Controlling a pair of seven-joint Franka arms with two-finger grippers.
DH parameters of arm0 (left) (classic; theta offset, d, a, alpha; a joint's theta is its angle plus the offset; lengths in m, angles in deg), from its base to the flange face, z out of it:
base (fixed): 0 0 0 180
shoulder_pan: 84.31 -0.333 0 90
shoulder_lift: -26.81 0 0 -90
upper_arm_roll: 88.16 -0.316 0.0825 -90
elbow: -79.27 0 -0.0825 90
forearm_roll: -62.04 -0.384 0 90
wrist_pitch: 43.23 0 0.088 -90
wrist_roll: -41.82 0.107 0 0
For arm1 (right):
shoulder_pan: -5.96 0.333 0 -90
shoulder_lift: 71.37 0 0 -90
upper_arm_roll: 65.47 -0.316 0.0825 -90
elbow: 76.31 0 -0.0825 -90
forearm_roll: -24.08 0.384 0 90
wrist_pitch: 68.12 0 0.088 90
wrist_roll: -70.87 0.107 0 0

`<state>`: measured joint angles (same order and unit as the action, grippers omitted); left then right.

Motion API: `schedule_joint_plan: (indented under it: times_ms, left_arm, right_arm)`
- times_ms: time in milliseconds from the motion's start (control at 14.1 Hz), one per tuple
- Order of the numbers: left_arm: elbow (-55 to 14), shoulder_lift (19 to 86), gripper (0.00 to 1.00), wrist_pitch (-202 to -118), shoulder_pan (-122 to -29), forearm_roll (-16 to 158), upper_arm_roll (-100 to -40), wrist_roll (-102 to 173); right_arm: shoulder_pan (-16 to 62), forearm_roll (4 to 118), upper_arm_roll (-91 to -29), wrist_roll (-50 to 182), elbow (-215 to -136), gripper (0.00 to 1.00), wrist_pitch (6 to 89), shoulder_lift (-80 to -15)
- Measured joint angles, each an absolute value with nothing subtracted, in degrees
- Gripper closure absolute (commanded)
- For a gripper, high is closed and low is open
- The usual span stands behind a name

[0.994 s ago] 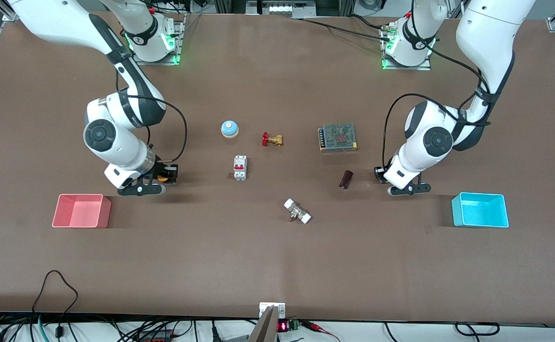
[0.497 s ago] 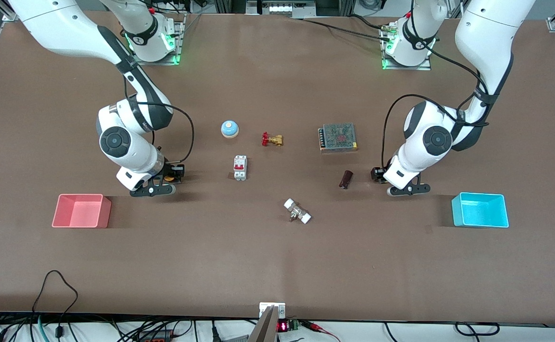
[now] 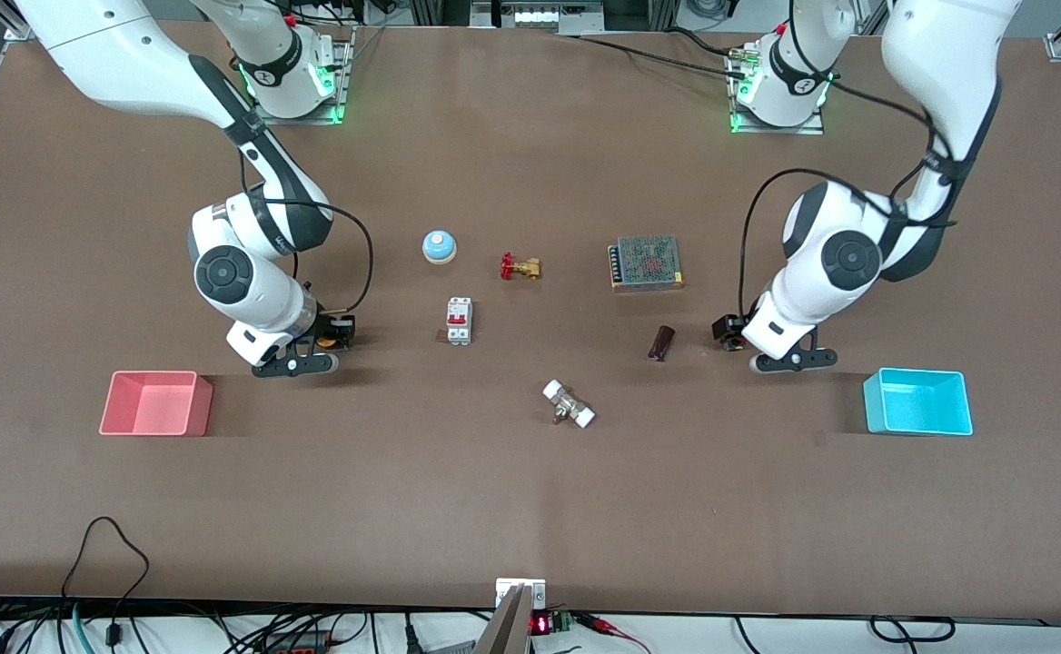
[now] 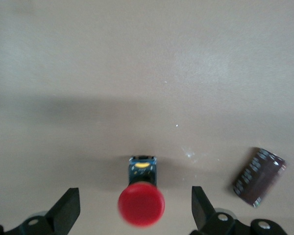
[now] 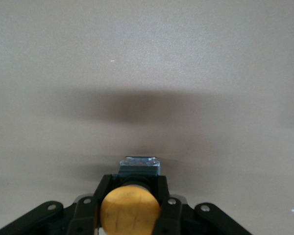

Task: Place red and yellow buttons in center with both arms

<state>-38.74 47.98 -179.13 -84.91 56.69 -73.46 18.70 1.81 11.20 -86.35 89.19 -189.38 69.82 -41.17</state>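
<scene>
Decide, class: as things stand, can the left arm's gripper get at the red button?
Probably yes. The left gripper is open with the red button between its fingers, nothing blocking; the dark cylinder lies apart beside it.

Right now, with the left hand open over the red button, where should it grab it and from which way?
Grip the red button on its small black body under the round cap, coming straight down as the left hand is now, one finger to each side. The cap is round and wider than the body. The dark cylinder lies apart, clear of the fingers.
</scene>
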Motion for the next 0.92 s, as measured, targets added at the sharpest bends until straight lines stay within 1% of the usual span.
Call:
schedule_joint_plan:
  times_ms: [142, 284, 426, 497, 568, 639, 923]
  left_arm:
    - [-36.25, 45.47, 0.0, -172.46, -85.09, 56.69, -73.48, 20.17]
    - [-32.3, 44.11, 0.0, -164.99, -85.18, 56.68, -73.51, 20.94]
    - [-28.32, 43.55, 0.0, -158.86, -85.19, 56.67, -73.51, 21.07]
    - [-26.56, 43.3, 0.0, -156.15, -85.19, 56.67, -73.52, 21.09]
    - [-24.84, 42.99, 0.0, -153.49, -85.19, 56.67, -73.51, 21.11]
    - [-23.08, 42.73, 0.0, -150.78, -85.19, 56.67, -73.51, 21.14]
    - [-16.51, 41.61, 0.0, -141.29, -85.22, 56.66, -73.52, 21.15]
  right_arm:
    - [1.81, 11.2, -86.35, 89.21, -189.37, 0.51, 69.82, -41.18]
    - [1.81, 11.2, -86.35, 89.25, -189.37, 0.4, 69.89, -41.12]
    - [1.81, 11.2, -86.35, 89.81, -189.37, 0.25, 69.98, -41.08]
    - [1.81, 11.2, -86.36, 90.72, -189.36, 0.19, 70.06, -41.08]
    - [1.81, 11.2, -86.36, 91.5, -189.3, 0.06, 70.18, -41.08]
    - [1.81, 11.2, -86.36, 92.07, -189.13, 0.0, 70.33, -41.08]
    - [1.8, 11.34, -86.4, 92.82, -186.21, 0.0, 70.32, -41.96]
